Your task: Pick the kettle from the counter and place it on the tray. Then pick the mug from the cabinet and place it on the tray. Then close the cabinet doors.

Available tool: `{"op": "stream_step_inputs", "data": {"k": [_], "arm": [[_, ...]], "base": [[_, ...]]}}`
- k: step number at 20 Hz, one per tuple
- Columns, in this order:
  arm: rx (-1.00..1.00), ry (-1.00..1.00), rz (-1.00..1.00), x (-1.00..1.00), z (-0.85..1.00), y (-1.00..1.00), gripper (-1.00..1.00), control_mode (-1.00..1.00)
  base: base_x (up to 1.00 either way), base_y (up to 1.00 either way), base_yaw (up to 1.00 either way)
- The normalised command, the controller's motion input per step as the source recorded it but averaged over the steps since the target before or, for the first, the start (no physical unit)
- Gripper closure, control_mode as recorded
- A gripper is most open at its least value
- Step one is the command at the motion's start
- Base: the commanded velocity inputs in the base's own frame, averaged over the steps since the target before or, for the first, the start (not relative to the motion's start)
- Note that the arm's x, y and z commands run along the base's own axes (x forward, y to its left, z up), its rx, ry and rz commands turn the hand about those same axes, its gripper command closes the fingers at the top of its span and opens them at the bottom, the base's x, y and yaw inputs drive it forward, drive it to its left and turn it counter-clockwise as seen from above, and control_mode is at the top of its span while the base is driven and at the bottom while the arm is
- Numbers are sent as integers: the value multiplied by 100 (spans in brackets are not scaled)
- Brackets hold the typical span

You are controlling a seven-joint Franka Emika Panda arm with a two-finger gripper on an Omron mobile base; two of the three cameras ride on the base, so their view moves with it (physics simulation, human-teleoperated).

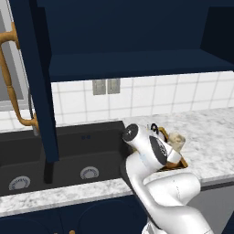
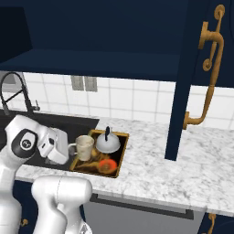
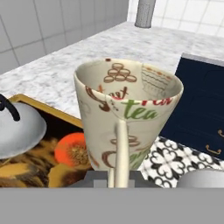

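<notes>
The mug [image 2: 85, 147] is held by its side handle, the fingers [image 2: 69, 149] closed tight on it, raised above the middle to near part of the tray [image 2: 119, 157]. In the hand view the mug [image 3: 127, 114] is upright and fills the middle of the picture, its thin handle running down toward the camera, with the tray's orange-red round mark just beside its base. The base does not touch the tray floor yet but hangs above it.

The kettle [image 2: 108, 142] sits in the far part of the tray, just beside the mug; from the hand, the kettle [image 3: 19, 127] shows at the left edge, close but apart. The tray rests on the marble surface [image 2: 155, 169] next to the black sink [image 1: 68, 155]. Both cabinet doors [image 2: 196, 82] stand open, and the cabinet shelf [image 1: 137, 64] above is bare.

Risks, as I judge them: the mug hangs in the air above the tray, away from the rim on the sink side, but if it is let go while partly over the rim it could tip toward the sink. A release from any height could make it rock, since the grip is on the handle alone and the body hangs off to one side. Pulling the hand away sideways could drag the handle and knock the mug into the kettle. After that, the open left door [image 1: 36, 91] hangs close to the arm's path and could be struck when the arm rises.
</notes>
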Motion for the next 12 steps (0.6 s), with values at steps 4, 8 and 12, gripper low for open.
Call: {"op": "stream_step_inputs", "data": {"k": [4, 8, 12], "arm": [[0, 0, -1, 12, -52, 0, 100, -100], [0, 0, -3, 4, -43, 0, 100, -100], [0, 1, -6, 17, -42, -9, 100, -100]], "base": [[0, 0, 0], [0, 0, 0], [0, 0, 0]]}}
